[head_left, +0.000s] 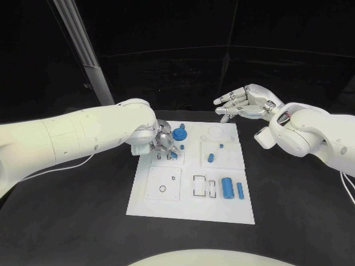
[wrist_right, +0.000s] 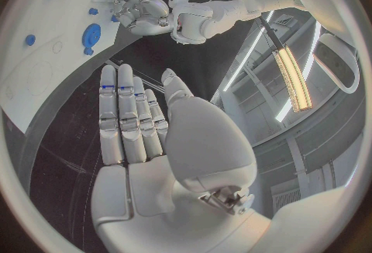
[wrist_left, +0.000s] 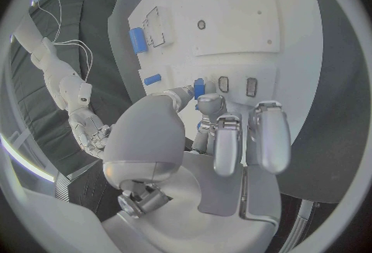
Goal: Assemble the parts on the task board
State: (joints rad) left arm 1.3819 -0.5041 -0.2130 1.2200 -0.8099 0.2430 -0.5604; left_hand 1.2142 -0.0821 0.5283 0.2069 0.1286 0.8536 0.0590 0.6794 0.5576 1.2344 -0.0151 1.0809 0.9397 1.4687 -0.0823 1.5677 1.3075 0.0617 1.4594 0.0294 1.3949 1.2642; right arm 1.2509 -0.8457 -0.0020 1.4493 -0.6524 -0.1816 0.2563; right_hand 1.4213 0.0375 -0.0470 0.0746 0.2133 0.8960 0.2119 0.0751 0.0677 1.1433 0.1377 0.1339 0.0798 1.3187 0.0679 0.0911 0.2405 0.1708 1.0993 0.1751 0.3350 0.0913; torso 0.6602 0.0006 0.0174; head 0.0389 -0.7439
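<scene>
risk: i judge the small blue part at my left robot hand could tip or jam if i press it off-line into its slot, since my own fingers hide the seating from me
cause: thumb and finger crowd the piece, and two open slots sit just beside it, so a slip could put it in the wrong one
second risk: the blue round part stands just at 1 o'clock of my left robot hand; a swing of the wrist could knock it
left robot hand: fingers drawn in narrow, tips on the small blue part at the 10 o'clock area of the task board; whether i truly pinch it or only touch it, i cannot tell
right robot hand: part open, holding nothing, hovering off the board's 1 o'clock corner above the table
loose parts: two blue cylinders lie at 4 o'clock on the board, another short one near its middle
</scene>
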